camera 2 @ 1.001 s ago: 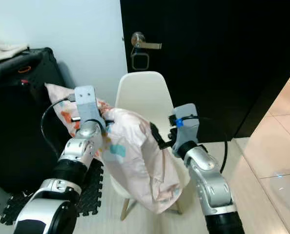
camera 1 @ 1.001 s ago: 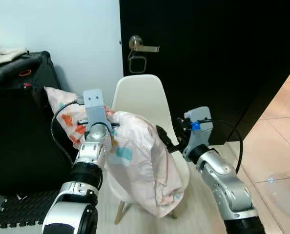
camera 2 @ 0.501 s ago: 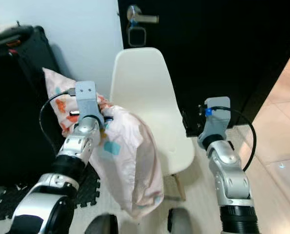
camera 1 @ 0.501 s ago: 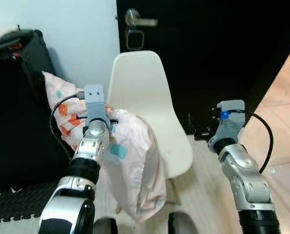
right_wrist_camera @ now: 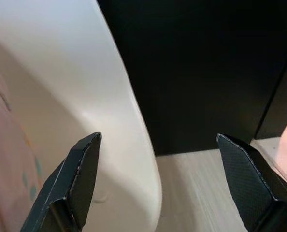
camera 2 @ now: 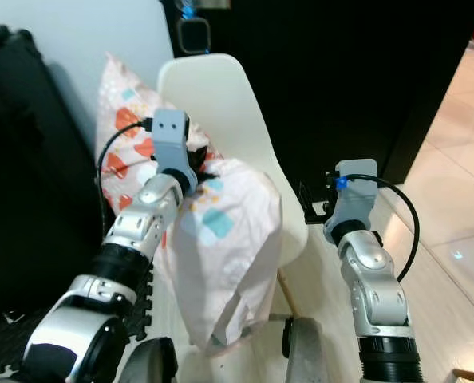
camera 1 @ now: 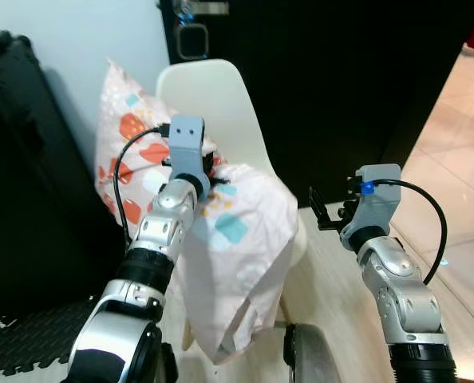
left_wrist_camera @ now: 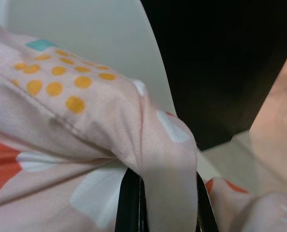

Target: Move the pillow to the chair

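A pale pink pillow with orange and teal patches hangs over the front of a white shell chair. My left gripper is shut on a bunched fold of the pillow near its upper edge. Part of the pillow stands up beside the chair back on the left. My right gripper hovers open to the right of the chair seat; its black fingers stand wide apart with nothing between them, and the chair's edge runs past them.
A black suitcase stands at the left against a pale wall. A dark door with a handle is behind the chair. A black foam mat lies on the floor at the lower left. Light tiled floor opens to the right.
The camera has tipped down and drawn closer. My left gripper has carried the pillow down and to the right over the chair seat. The right gripper stays open off the pillow.
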Available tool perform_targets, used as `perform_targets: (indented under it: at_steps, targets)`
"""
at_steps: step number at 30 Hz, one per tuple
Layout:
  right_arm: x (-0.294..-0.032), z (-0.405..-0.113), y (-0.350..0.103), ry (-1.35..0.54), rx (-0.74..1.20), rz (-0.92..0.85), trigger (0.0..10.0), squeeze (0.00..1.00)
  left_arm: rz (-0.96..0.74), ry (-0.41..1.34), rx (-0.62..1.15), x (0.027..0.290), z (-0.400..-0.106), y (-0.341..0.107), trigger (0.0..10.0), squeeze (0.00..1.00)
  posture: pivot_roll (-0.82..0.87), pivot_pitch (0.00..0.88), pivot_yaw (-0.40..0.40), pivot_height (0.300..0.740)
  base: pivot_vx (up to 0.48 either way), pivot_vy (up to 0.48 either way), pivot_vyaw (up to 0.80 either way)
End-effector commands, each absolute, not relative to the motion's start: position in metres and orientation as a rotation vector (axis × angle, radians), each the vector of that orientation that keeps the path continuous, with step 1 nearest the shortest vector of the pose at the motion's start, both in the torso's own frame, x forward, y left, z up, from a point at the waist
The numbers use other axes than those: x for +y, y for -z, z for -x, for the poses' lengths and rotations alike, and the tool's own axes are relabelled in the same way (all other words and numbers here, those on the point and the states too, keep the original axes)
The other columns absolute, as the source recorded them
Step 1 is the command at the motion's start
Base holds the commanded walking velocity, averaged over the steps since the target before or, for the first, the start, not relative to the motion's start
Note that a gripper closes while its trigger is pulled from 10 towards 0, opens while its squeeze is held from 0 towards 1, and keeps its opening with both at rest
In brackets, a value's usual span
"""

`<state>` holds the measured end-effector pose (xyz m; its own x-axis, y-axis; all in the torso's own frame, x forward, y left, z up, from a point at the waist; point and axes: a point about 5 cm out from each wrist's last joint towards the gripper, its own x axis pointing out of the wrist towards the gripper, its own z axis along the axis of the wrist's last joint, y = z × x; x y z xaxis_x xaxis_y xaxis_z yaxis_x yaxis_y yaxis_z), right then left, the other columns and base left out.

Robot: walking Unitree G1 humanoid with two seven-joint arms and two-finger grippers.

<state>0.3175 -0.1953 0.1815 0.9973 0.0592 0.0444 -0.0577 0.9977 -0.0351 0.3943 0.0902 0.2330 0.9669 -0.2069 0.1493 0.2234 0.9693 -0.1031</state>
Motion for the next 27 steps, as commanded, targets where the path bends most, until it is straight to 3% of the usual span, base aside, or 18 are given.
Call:
perform_targets:
  at_steps: [1,6,12,15,18,27]
  targets:
    - [-0.193,-0.318,-0.181,-0.059,-0.046,0.03,10.0,0.0,0.184,0.172,-0.248,0.103,-0.398,-0.261,10.0,0.0,-0.09,0.087,0.041,0.52,0.0,0.0,0.0]
    - [-0.192,-0.319,-0.181,-0.056,-0.046,0.032,10.0,0.0,0.205,-0.017,-0.266,0.137,-0.408,-0.271,10.0,0.0,-0.09,0.087,0.041,0.505,0.0,0.0,0.0]
    - [-0.188,-0.317,-0.184,-0.08,-0.082,0.031,10.0,0.0,0.237,-0.211,-0.119,0.163,-0.411,-0.237,10.0,0.0,-0.1,0.088,0.041,0.495,0.0,0.0,0.0]
    - [-0.185,-0.315,-0.186,-0.111,-0.098,0.008,10.0,0.0,0.241,-0.213,-0.091,0.161,-0.411,-0.228,10.0,0.0,-0.11,0.088,0.041,0.495,0.0,0.0,0.0]
    - [-0.167,-0.305,-0.198,-0.3,-0.16,-0.103,10.0,0.0,0.242,-0.195,-0.072,0.152,-0.411,-0.221,10.0,0.0,-0.11,0.088,0.042,0.495,0.0,0.0,0.0]
    - [-0.141,-0.283,-0.195,-0.601,-0.137,-0.106,10.0,0.0,0.212,-0.123,-0.074,0.14,-0.413,-0.22,10.0,0.0,-0.11,0.078,0.046,0.495,0.0,0.0,0.0]
